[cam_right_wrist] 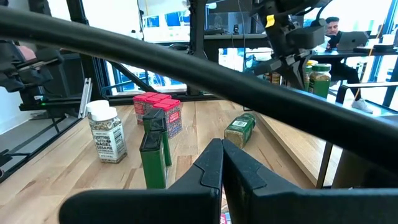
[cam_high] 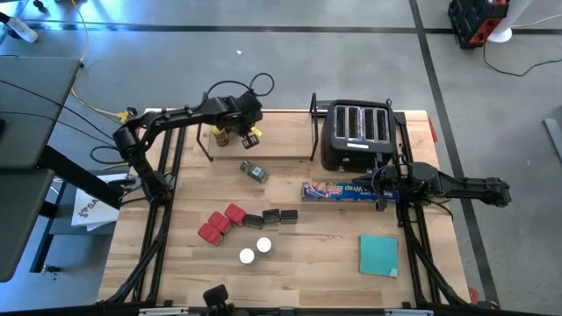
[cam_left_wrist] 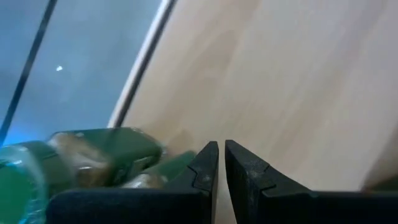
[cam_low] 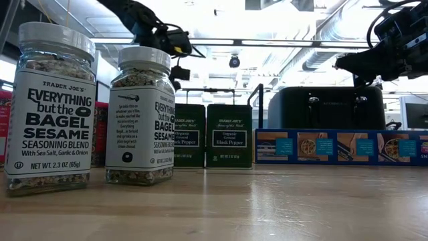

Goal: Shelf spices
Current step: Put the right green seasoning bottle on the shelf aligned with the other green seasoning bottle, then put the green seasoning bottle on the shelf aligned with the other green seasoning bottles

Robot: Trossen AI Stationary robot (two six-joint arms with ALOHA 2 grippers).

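Observation:
The shelf (cam_high: 281,139) stands at the table's far edge, left of the toaster. Two jars (cam_high: 219,136) stand on its left end, green-lidded in the right wrist view (cam_right_wrist: 319,76). My left gripper (cam_high: 251,137) hovers shut over the shelf floor just right of them; its wrist view shows blurred green jars (cam_left_wrist: 99,155) beside the fingers (cam_left_wrist: 221,163). One green-lidded jar (cam_high: 255,171) lies on its side on the table. Red tins (cam_high: 219,225), dark tins (cam_high: 272,217) and two white-capped jars (cam_high: 255,250) stand nearer. My right gripper (cam_high: 383,184) is shut above the blue box.
The black toaster (cam_high: 360,132) stands at the far right. The long blue wrap box (cam_high: 341,190) lies in front of it, under my right gripper. A flat teal square (cam_high: 378,254) lies near the right near corner. A person sits in the room beyond (cam_right_wrist: 336,28).

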